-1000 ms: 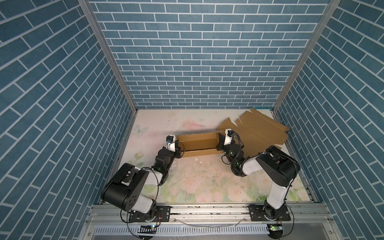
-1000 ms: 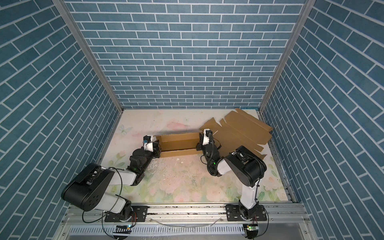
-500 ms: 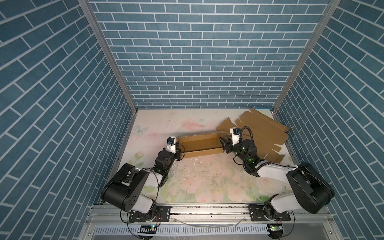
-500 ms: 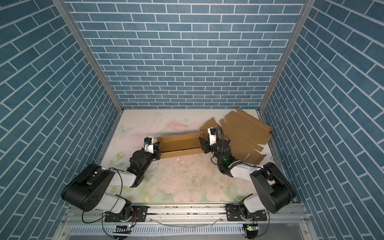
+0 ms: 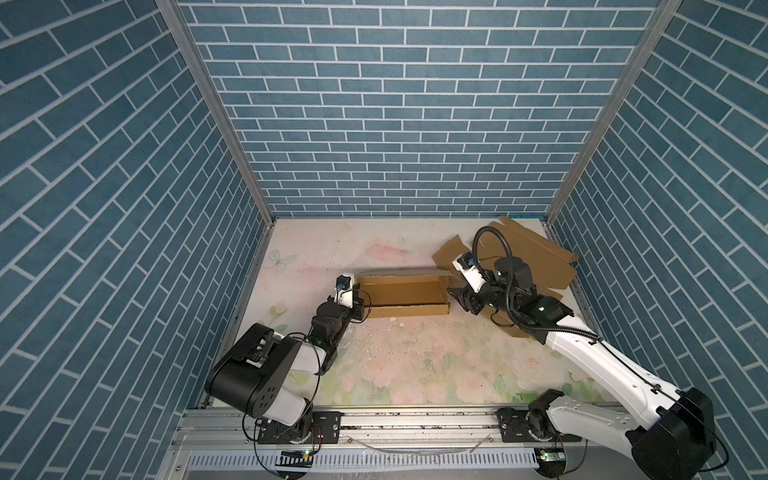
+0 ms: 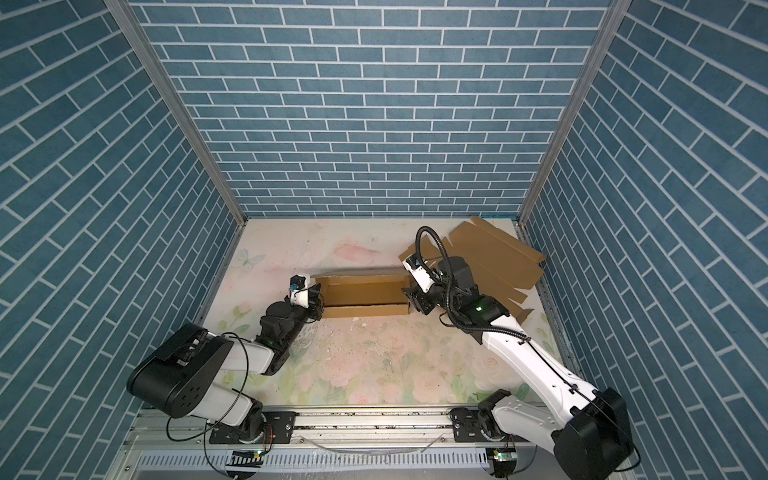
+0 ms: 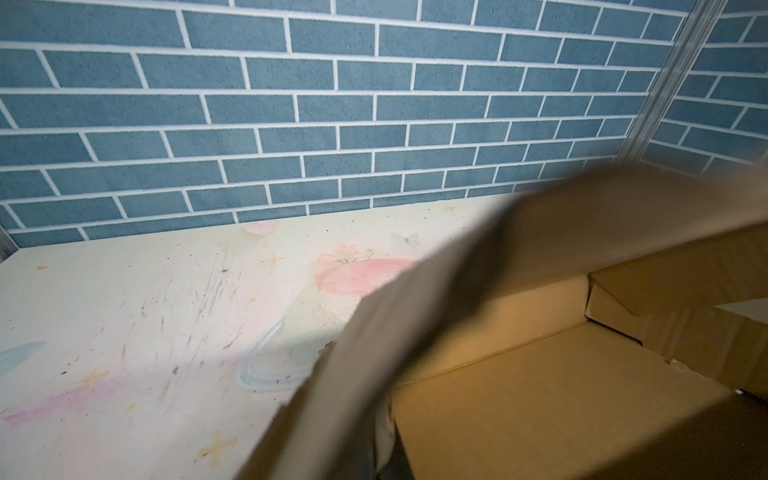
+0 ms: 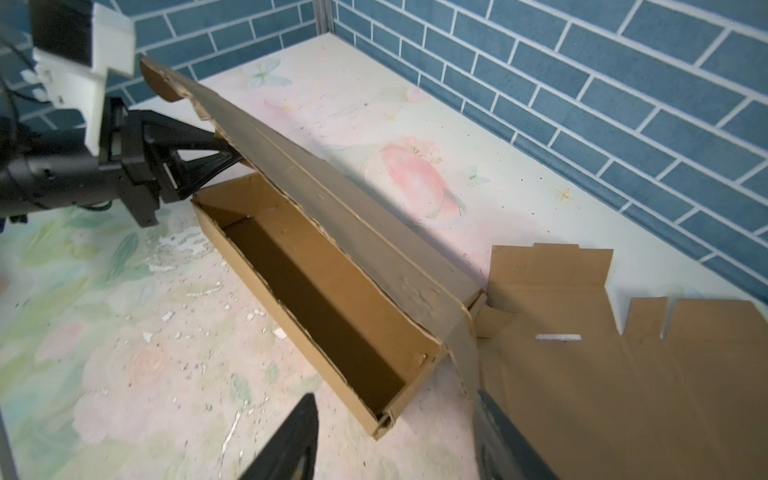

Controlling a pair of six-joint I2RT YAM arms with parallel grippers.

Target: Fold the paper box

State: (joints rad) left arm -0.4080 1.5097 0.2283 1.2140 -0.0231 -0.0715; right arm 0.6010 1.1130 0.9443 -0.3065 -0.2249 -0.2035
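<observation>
Brown paper box (image 5: pixel 403 293), lid flap (image 8: pixel 332 199) half-raised

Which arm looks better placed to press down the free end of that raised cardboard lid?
Probably right. The right end effector is open and empty beside the cardboard lid's free end; the left end effector is shut on its opposite end, busy holding it up.

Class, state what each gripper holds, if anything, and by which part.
Left gripper pinches the cardboard box by the end of its raised lid flap. Right gripper is open, holding nothing.
</observation>
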